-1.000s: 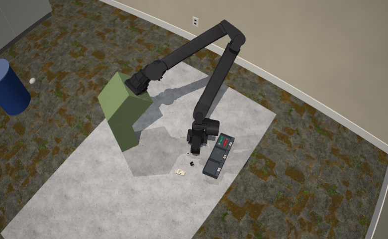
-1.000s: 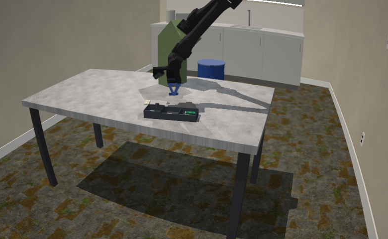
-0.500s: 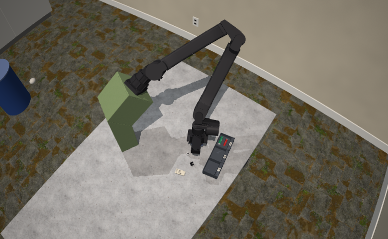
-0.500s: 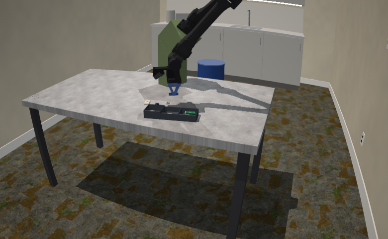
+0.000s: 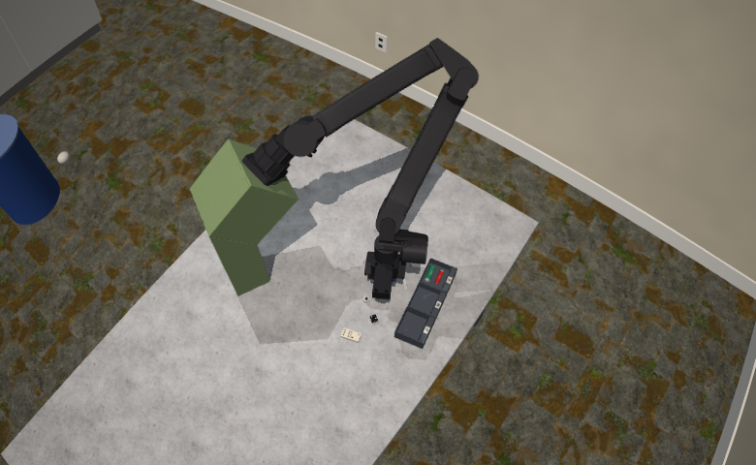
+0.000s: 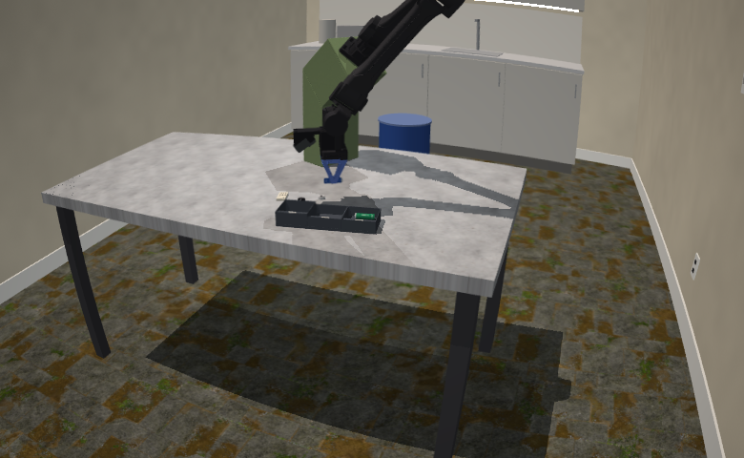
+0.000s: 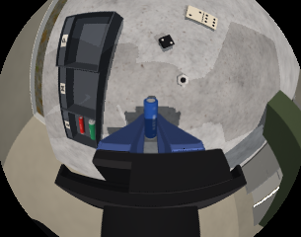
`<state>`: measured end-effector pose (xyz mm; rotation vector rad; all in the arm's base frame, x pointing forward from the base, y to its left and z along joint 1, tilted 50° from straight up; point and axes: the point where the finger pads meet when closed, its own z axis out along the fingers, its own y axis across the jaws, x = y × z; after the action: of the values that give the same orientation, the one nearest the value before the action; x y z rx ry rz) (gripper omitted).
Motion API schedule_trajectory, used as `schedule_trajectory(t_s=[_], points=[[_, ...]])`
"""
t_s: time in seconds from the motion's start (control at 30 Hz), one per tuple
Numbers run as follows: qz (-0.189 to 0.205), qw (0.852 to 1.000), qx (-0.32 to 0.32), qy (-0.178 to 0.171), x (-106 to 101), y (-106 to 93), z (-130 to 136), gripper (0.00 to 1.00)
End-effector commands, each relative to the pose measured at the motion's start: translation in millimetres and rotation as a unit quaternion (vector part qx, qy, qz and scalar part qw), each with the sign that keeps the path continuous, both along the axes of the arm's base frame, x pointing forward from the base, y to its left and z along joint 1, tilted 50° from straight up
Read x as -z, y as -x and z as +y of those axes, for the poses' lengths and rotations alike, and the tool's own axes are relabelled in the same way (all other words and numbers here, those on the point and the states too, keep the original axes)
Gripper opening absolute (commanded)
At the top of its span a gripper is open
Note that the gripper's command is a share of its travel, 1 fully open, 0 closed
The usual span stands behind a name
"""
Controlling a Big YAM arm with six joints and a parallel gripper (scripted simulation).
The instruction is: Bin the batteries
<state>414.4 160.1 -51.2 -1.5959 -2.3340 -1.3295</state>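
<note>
Tabletop [image 5: 290, 391] [image 6: 195, 170] [image 7: 140, 74]: mottled, concrete-like, matt. Compartment bins [image 5: 423, 308] [image 6: 327, 219] [image 7: 59, 91]: dark, plastic-looking, smooth. Blue battery [image 7: 150, 118]: smooth, slight sheen. Gripper fingers [image 6: 325, 170]: matt, plastic-looking. Drum [image 5: 21, 178] [image 6: 403, 135]: smooth. Floor [image 5: 572, 403] [image 6: 222, 351]: rough-looking, stone-like.

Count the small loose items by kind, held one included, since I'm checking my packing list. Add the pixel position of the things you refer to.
Cylindrical batteries, red [image 5: 439, 277] [image 7: 81, 125], green [image 5: 429, 272] [image 6: 364, 216] [image 7: 92, 130], blue [image 7: 150, 118]: 3
Black cubic die [image 5: 373, 318] [image 6: 300, 198] [image 7: 166, 41]: 1
Cream rectangular domino [image 5: 350, 334] [image 6: 281, 196] [image 7: 201, 18]: 1
Pale metallic nut [image 5: 365, 298] [image 6: 321, 197] [image 7: 179, 82]: 1
Total: 6
</note>
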Motion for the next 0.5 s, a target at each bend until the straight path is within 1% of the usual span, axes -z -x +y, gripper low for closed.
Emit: schedule_trajectory(t_s=[0.0,0.1,0.47], points=[[0.014,1.000,-0.006,0.004,12.9,15.2,3.1,0.09],[0.012,1.000,-0.006,0.003,12.4,13.1,3.5,0.09],[0.014,1.000,-0.006,0.003,14.1,15.2,3.2,0.09]])
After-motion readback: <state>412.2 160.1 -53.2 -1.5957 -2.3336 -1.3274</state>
